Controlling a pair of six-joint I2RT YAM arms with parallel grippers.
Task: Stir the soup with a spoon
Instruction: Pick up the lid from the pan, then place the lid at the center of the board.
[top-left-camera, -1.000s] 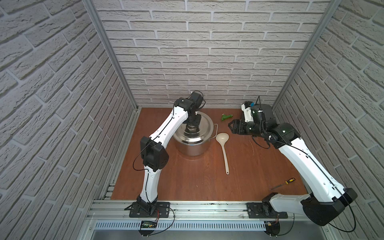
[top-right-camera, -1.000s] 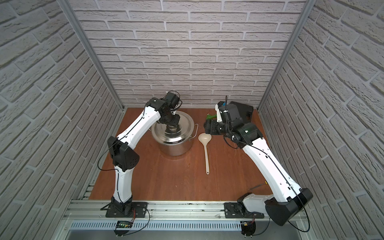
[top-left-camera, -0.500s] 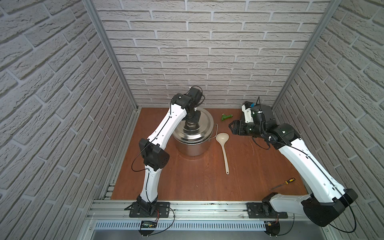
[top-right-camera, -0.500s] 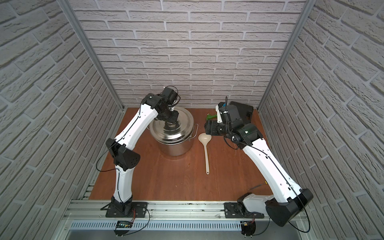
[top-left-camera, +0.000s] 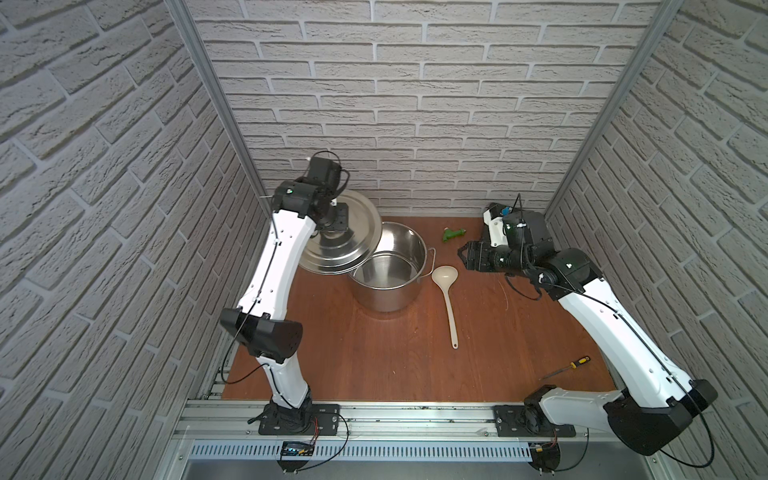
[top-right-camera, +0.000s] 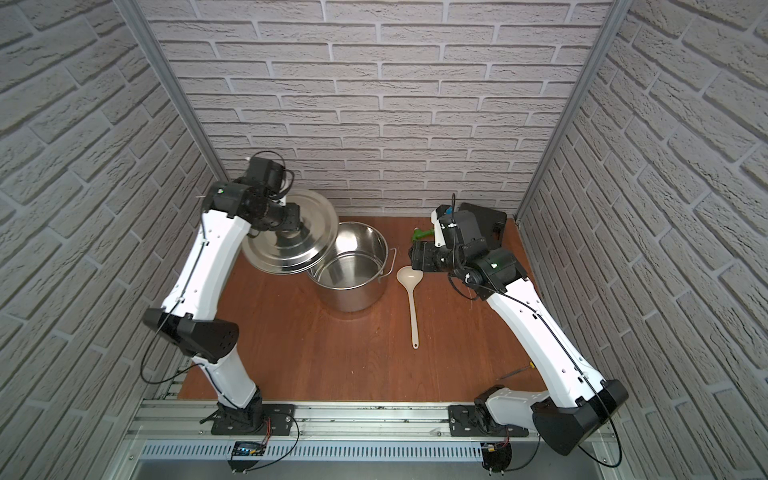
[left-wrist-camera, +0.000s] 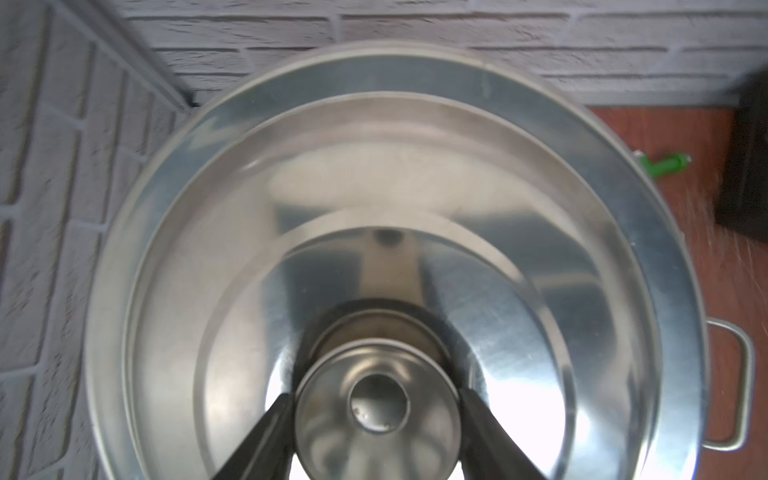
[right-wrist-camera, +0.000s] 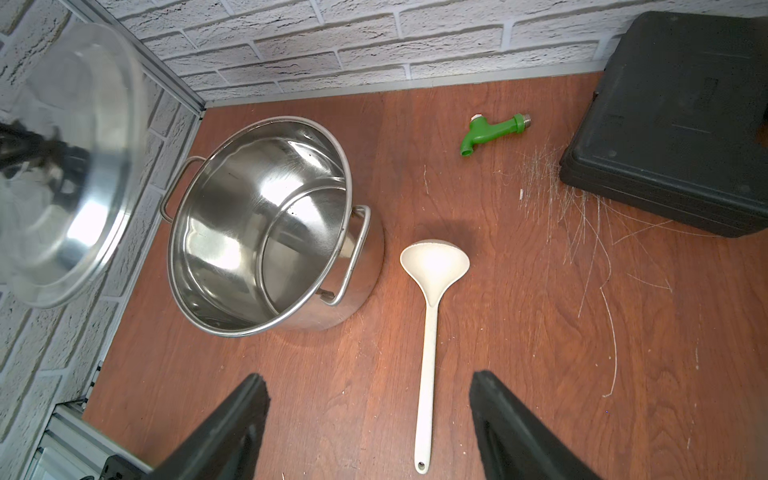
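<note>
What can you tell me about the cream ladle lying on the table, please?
The ladle looks like cream plastic: a round deep bowl and a long slim handle with a hole at its end. It lies flat on the wooden table, bowl facing up and towards the back wall, beside the steel pot without touching it. Nothing grips it.

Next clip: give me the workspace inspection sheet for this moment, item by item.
surface: wooden table, scratched near the black case
job's things: spoon flat on the table beside the pot; pot open, no soup visible; lid held tilted in the air
clutter: green tap fitting, screwdriver, black case
grippers: left gripper shut on the lid's knob; right gripper open, empty, near the spoon
cables: black cables along both arms, none on the spoon
surroundings: brick-pattern walls, metal rail in front
</note>
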